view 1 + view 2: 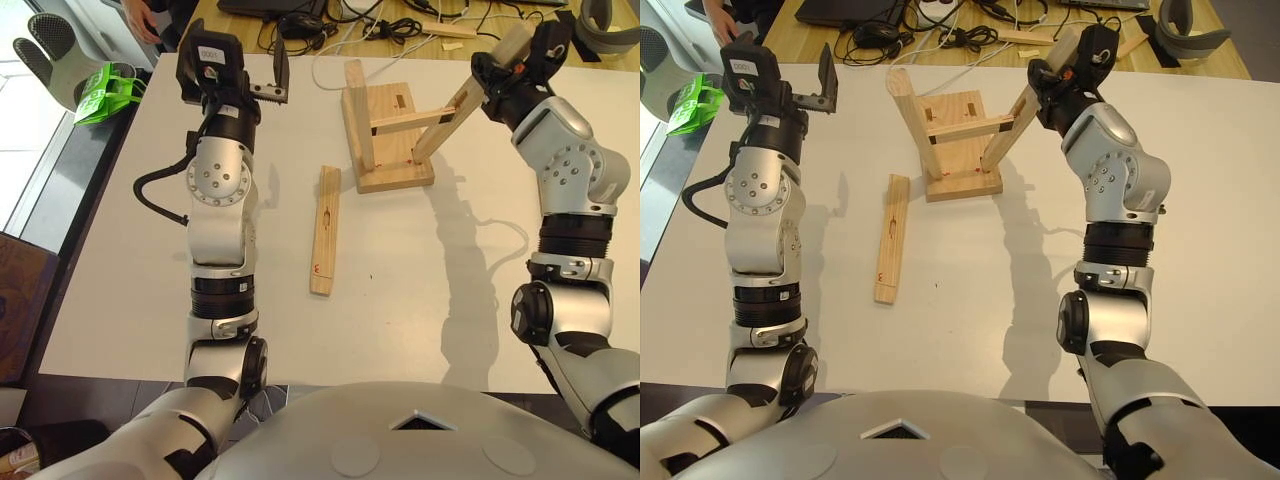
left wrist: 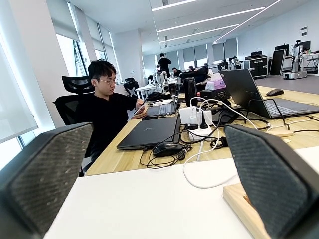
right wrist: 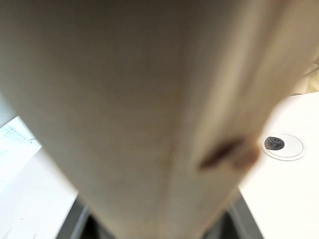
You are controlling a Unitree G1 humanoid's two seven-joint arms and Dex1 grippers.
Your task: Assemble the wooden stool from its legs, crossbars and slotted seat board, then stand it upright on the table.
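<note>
The slotted seat board [image 1: 400, 172] lies flat on the white table [image 1: 450, 300] at the back centre. One leg [image 1: 357, 110] stands up from it, and a crossbar [image 1: 405, 122] runs from that leg to a second, slanted leg [image 1: 445, 120]. My right gripper [image 1: 482, 85] is shut on the upper end of that slanted leg, which sits very close in the right wrist view [image 3: 124, 109]. A loose wooden leg [image 1: 325, 230] lies on the table in front of the board. My left gripper [image 1: 270, 88] hangs open and empty to the left of the stool, its pads [image 2: 45, 184] wide apart.
Behind the table stands a wooden desk with a laptop [image 2: 152, 132], a mouse [image 1: 298, 22] and tangled cables [image 1: 970, 38]. A green bag [image 1: 108, 92] sits off the table's left edge. The table's front edge is bare.
</note>
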